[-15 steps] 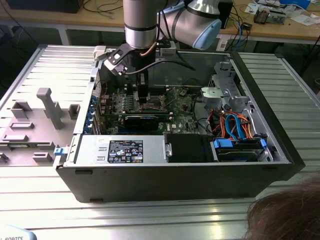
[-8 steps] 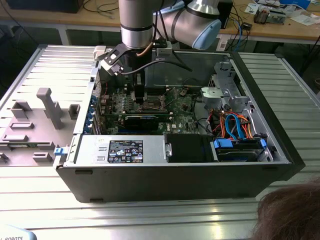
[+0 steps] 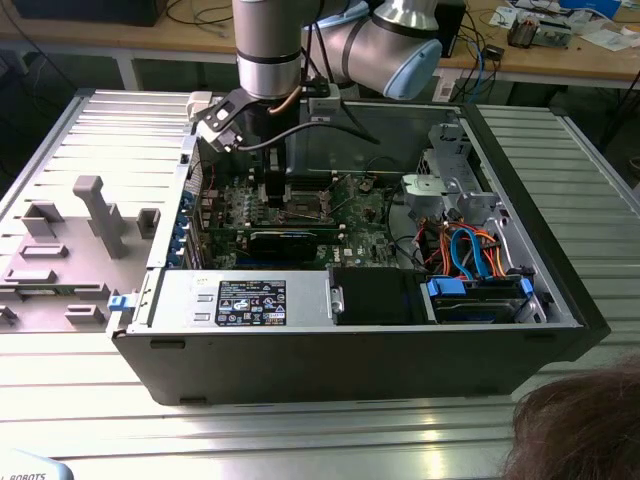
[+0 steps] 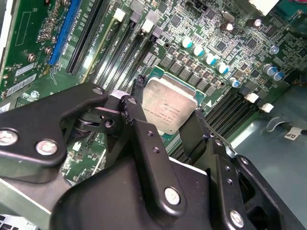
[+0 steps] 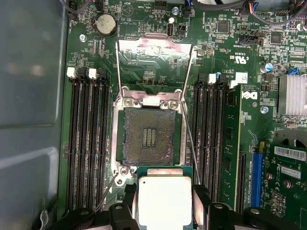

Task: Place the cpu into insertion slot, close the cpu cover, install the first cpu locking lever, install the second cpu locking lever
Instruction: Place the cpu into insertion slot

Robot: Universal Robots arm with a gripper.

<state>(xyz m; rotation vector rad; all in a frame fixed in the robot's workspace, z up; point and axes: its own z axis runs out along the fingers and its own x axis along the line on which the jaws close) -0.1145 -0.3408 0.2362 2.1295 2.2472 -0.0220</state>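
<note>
My gripper (image 5: 164, 203) is shut on the cpu (image 5: 164, 200), a square chip with a dull silver top, with one black finger (image 5: 125, 207) on each of two opposite edges. In the second wrist view the cpu (image 4: 170, 103) hangs above the green motherboard (image 4: 43, 72) between the fingers (image 4: 130, 109). The insertion slot (image 5: 148, 136) lies bare and dark just beyond the chip. The cpu cover (image 5: 154, 57) is flipped open behind the slot. A thin locking lever (image 5: 190, 143) stands loose beside it. In the exterior view the arm (image 3: 268, 50) reaches down into the open computer case (image 3: 300, 370).
Black memory slots (image 5: 88, 143) flank the socket on both sides. A power supply (image 3: 250, 300) and a drive cage with blue and orange cables (image 3: 470, 250) sit inside the case. A grey fixture (image 3: 90, 215) stands at the exterior view's left. A person's hair (image 3: 580, 430) shows at its lower right.
</note>
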